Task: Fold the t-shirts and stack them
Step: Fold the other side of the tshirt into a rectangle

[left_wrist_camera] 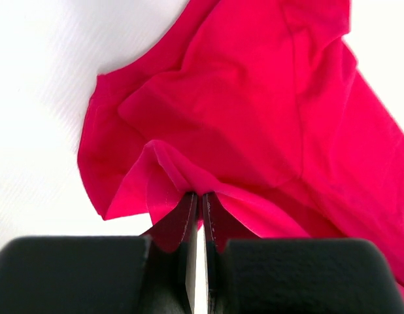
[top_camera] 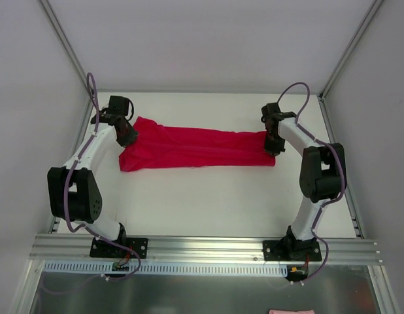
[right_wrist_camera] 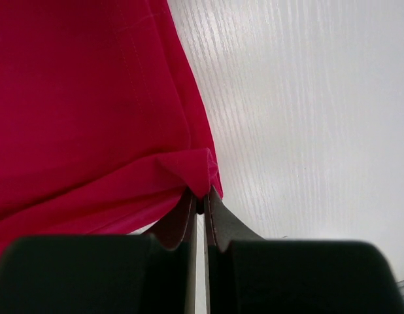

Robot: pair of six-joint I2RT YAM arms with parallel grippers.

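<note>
Left gripper [left_wrist_camera: 198,197], right gripper [right_wrist_camera: 199,197] each pinching t-shirt [top_camera: 195,149] end; long axis left-right across table [top_camera: 208,203].

light: bright, even | shadows: soft | glare: white table [left_wrist_camera: 45,98] overexposed | focus: sharp

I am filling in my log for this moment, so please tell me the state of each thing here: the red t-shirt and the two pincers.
t-shirt: drawn out as a long creased band across the table, not yet neatly folded, one end in each pincer.
left pincer: shut on a bunched fold of the t-shirt.
right pincer: shut on a corner of the t-shirt's edge.
</note>
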